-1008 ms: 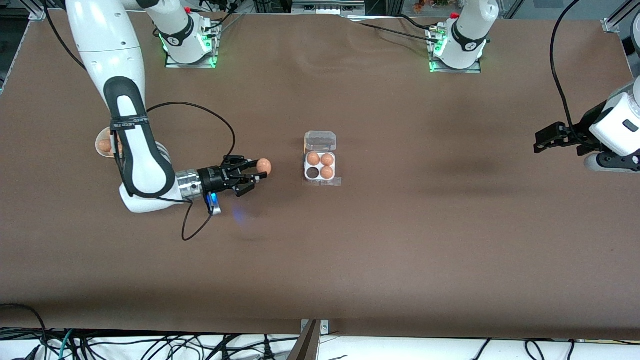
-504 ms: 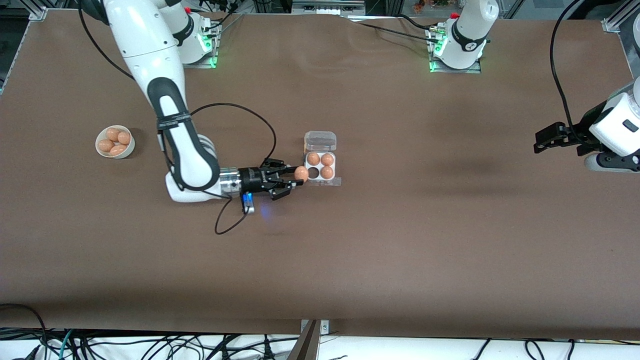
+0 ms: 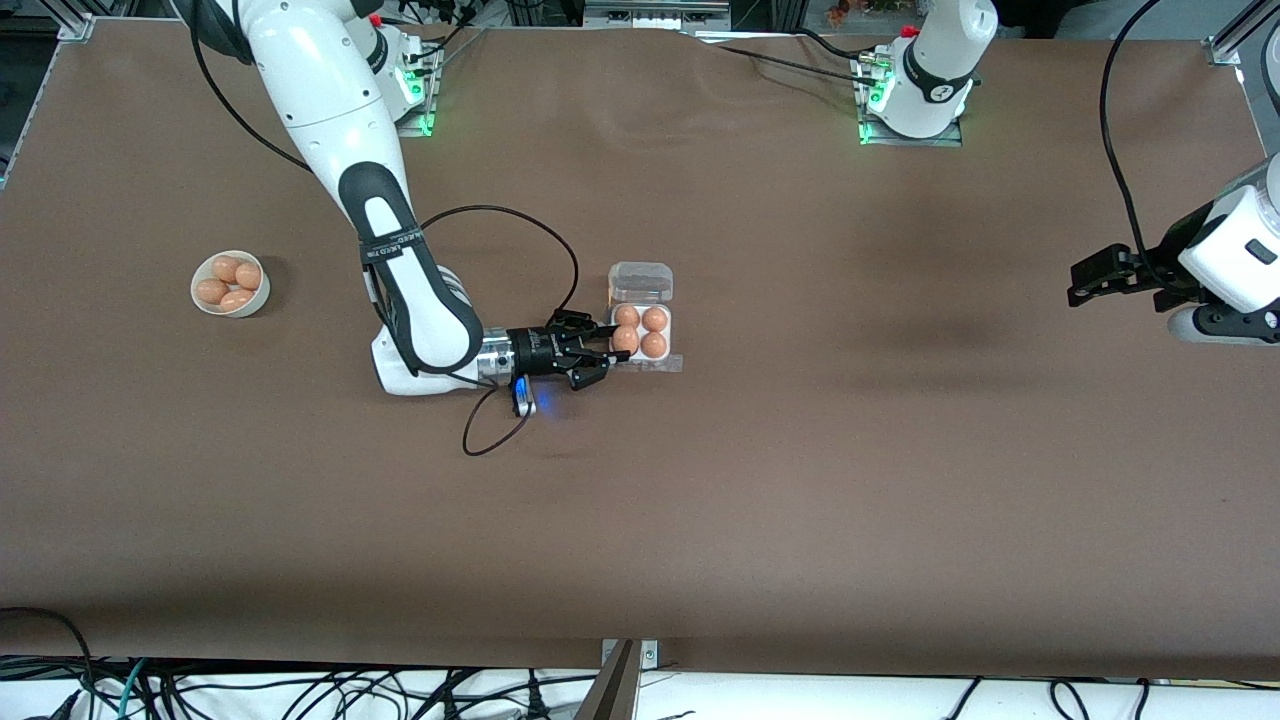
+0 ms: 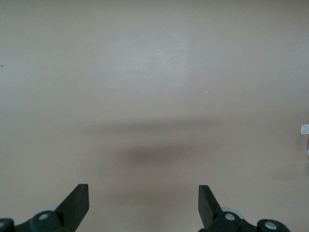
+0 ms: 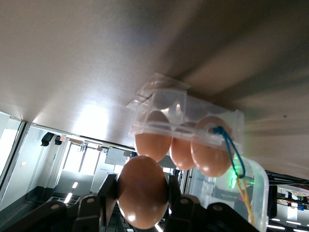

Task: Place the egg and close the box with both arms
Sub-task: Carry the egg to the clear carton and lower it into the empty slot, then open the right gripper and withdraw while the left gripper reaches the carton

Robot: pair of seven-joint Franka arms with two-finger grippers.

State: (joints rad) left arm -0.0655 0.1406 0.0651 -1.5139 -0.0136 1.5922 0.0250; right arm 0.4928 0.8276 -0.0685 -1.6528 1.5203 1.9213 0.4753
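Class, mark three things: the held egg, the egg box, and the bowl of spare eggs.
egg (image 5: 143, 192): right wrist view, middle of shell.
egg box (image 3: 677, 362): front view, tray's front rim.
bowl (image 3: 197, 301): front view, white rim.

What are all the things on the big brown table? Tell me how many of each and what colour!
egg: one, tan-orange, in the right gripper's grip, over the box's last cell.
box: one, white tray, clear lid open, mid-table.
eggs in box: three, tan-orange.
bowl: one, white, toward the right arm's end.
eggs in bowl: four, tan-orange.
table: one, brown.
right gripper: black, at the box.
left gripper: black, open, waiting over the left arm's end.
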